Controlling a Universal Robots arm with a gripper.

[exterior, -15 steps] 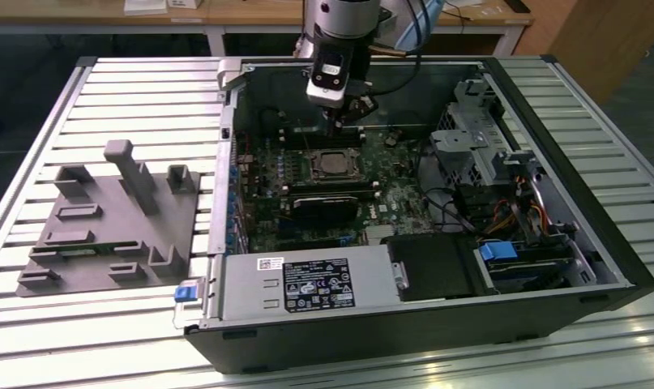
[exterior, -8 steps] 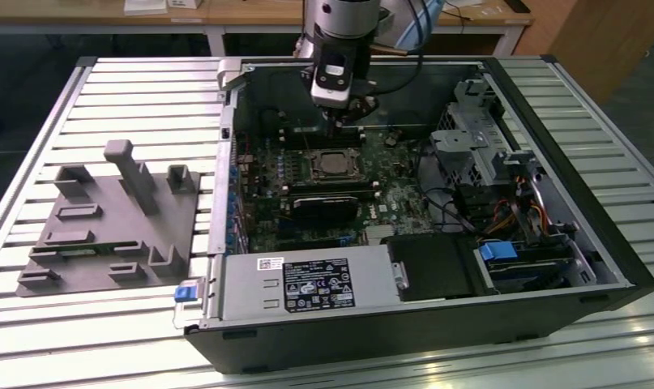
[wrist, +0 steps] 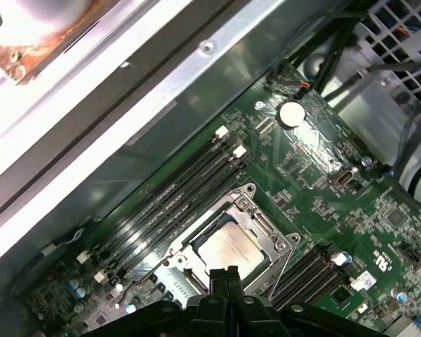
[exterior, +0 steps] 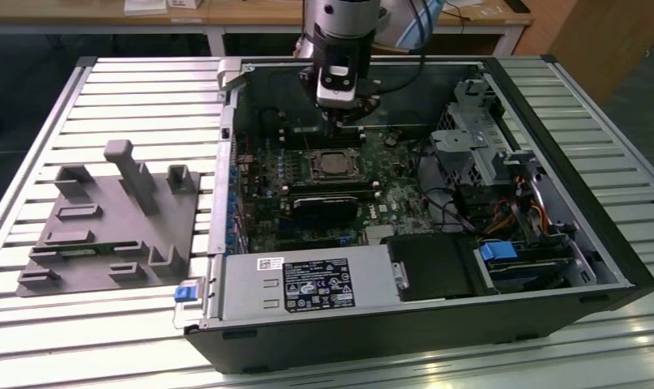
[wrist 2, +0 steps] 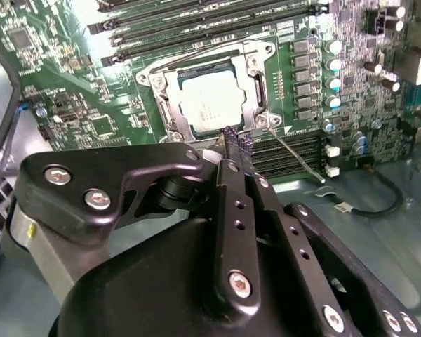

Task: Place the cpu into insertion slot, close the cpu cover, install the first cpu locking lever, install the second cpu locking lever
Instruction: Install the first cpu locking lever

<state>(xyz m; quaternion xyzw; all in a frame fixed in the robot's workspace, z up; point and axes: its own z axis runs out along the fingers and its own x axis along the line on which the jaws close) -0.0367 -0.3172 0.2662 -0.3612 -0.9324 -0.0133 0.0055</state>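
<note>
1. Silver-grey on top, the small flat square cpu (wrist 2: 212,104) sits in its socket on the green motherboard (wrist 2: 70,84). The thin silvery square cpu cover (wrist 2: 258,88) appears folded down around it.
2. The black jaws are clenched together on nothing. In the second wrist view their tip is just beside the cover's corner, where a thin wire locking lever (wrist 2: 298,154) juts out over the black memory slots (wrist 2: 277,160).
3. The step in hand looks like seating a lever. Press on the wire alone, down and sideways until it catches its hook, keeping off the chip's top and the capacitors (wrist 2: 333,64).
4. The grey power supply box (exterior: 305,284) carries printed labels; I cannot make out the writing.
</note>
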